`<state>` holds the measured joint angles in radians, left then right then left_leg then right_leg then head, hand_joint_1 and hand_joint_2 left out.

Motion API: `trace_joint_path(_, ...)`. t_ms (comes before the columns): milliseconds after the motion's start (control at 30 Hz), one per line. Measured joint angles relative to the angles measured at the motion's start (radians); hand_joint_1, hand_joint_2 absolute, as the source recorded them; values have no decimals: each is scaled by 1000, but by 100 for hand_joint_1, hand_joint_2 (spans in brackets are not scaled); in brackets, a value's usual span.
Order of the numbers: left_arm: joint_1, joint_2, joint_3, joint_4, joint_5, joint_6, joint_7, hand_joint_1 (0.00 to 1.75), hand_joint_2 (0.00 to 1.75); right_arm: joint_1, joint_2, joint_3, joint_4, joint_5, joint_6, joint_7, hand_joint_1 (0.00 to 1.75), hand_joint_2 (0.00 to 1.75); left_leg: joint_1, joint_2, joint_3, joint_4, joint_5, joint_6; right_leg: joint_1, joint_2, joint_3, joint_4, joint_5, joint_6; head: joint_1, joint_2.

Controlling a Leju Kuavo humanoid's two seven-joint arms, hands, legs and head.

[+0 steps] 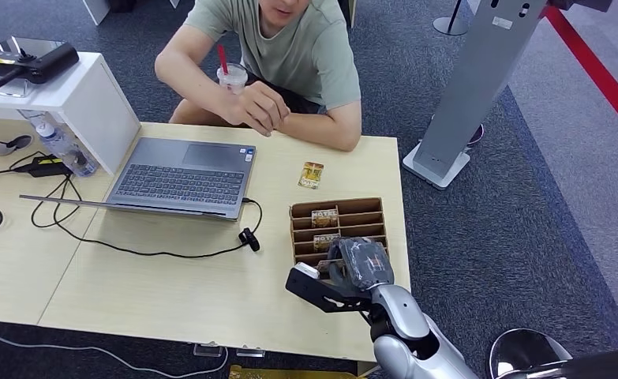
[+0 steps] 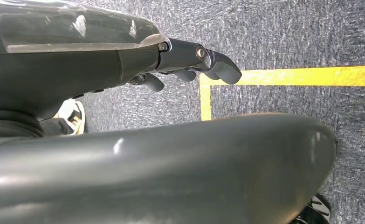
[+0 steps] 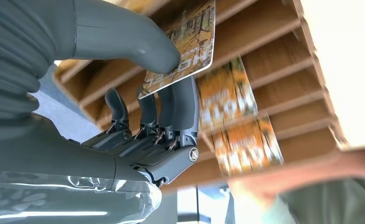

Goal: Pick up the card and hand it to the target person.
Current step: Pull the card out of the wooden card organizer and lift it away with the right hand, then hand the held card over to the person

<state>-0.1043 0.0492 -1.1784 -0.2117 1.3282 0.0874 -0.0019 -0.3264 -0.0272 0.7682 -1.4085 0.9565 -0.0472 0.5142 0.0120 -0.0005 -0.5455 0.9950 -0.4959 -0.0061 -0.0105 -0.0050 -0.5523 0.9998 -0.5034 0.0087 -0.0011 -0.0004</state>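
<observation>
The right hand (image 3: 166,100) pinches an orange printed hotel card (image 3: 185,44) between thumb and fingers, right over the slotted wooden card box (image 1: 368,207) near the counter's (image 1: 171,292) right edge. The left hand (image 2: 194,65) hangs curled, holding nothing. Risk: the thin pinch could slip, dropping the card before it reaches the person in the green shirt (image 1: 305,47).

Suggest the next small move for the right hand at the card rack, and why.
Probably lift straight up. In the right wrist view the right hand already pinches a card between thumb and fingers, but the card sits at the wooden rack. Clearing the dividers first should avoid snagging before reaching toward the person across the table.
</observation>
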Motion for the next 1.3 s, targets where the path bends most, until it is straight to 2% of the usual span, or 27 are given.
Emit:
trace_joint_path(467,-1,0,-7,0,-34,-5,-8,0,0,-197,32,-4,23,-10,-96,-87,127,175,0,0,-1,0,0,0,0,0,0,0,0,0,0,0)
trace_joint_path(933,-5,0,-17,0,-33,-5,-8,0,0,-314,125,5,210,-80,-183,-170,127,175,0,0,-1,0,0,0,0,0,-1,0,0,0,0,0)
trace_joint_path(1067,-5,0,-17,0,-25,-4,-8,0,0,-334,152,10,250,-92,-190,-184,0,175,0,0,-1,0,0,0,0,0,-1,1,0,0,-1,0)
trace_joint_path(1300,-5,0,-21,0,-25,-3,-8,0,0,-352,177,21,297,-111,-199,-193,0,175,0,0,-1,0,0,0,0,0,-1,0,0,0,0,0)
